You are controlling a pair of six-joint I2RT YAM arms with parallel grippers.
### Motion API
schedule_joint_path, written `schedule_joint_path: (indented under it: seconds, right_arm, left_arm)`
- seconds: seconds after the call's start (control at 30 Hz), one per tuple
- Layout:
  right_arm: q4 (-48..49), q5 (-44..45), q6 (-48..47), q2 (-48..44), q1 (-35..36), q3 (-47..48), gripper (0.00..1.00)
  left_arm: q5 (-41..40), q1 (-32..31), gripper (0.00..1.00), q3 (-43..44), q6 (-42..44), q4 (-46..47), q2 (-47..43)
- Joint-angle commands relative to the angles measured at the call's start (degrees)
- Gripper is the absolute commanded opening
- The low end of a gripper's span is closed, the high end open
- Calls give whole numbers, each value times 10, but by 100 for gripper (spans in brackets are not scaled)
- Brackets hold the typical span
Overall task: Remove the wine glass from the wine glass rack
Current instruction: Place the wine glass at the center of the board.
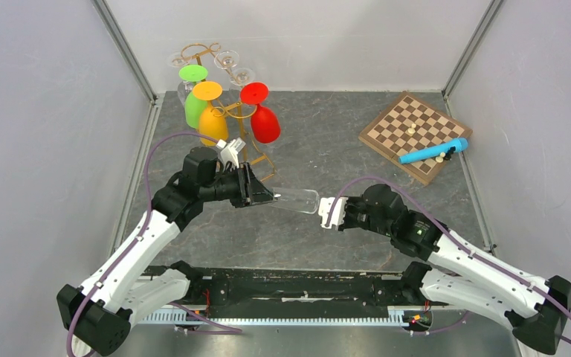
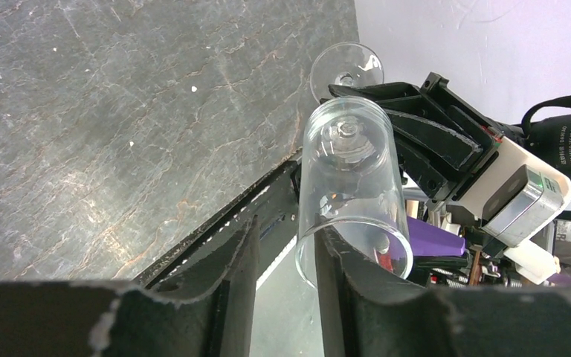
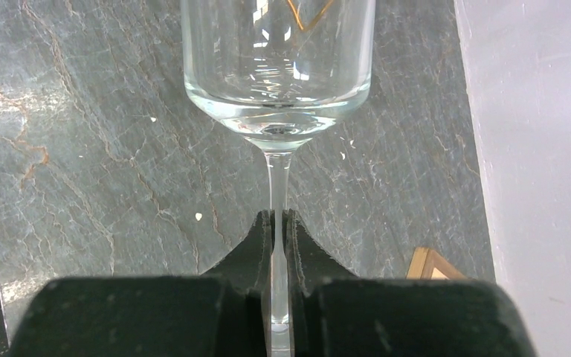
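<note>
Our right pincer (image 3: 276, 223) is clenched on the stem (image 3: 276, 178) of a clear wine glass (image 3: 279, 52). Both pads press the thin glass just above the foot, and the bowl reaches away from the wrist. Our left pincer (image 2: 286, 230) meets the glass from the other end with its jaws standing apart at the mouth of the bowl. One finger (image 2: 242, 260) shows a clear gap to the glass wall. The other overlaps the rim, and we cannot tell whether it touches or sits inside the mouth. We read this pincer as released, not yet grasping.

From above, the glass lies roughly level in the air between the two pincers, over the grey stone-patterned surface (image 1: 327, 141) and well apart from the wine glass rack (image 1: 201, 50). The rack stands at the far left corner with green (image 1: 195, 104), orange (image 1: 212, 119) and red (image 1: 264, 123) glasses hanging from it, and clear ones behind them. A chessboard (image 1: 414, 134) sits at the far right.

We judge that the lift off the rack is done and that a handover between the arms is in hand. Next the left pincer should close gently on the bowl without squeezing the thin wall or prying at the rim. The right should let go of the stem only once that hold is sure. Otherwise the glass could tip or drop to the surface.
</note>
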Motion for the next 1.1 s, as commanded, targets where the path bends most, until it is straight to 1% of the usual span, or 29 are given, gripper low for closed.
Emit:
schedule_joint_path:
  seconds: [0.0, 0.17, 0.23, 0.37, 0.4, 0.5, 0.57, 0.7, 0.77, 1.07]
  right_arm:
    - [58, 20, 13, 2, 9, 36, 0]
    - [62, 33, 20, 4, 12, 32, 0]
    - [64, 38, 23, 4, 13, 30, 0]
    - [68, 44, 28, 2, 13, 29, 0]
    - [68, 44, 31, 3, 14, 29, 0]
    - [68, 59, 36, 3, 14, 29, 0]
    - [71, 59, 39, 1, 14, 28, 3]
    - [79, 61, 41, -9, 14, 22, 16]
    - [79, 62, 41, -13, 14, 20, 20]
    - [78, 56, 39, -33, 14, 14, 27]
  left_arm:
    - [27, 3, 37, 1, -8, 5, -10]
    - [35, 3, 28, 0, -6, 8, -11]
    - [36, 3, 21, -1, -5, 7, -11]
    - [41, 3, 4, -6, -9, 13, -12]
    - [43, 3, 2, -7, -10, 15, -13]
    - [51, 3, 2, -7, -8, 16, -14]
    - [50, 2, 2, -6, -5, 11, -14]
    - [42, 3, 2, -1, -6, 7, -16]
    - [39, 3, 2, 3, -6, 4, -17]
    - [2, 3, 2, 31, 9, -28, -18]
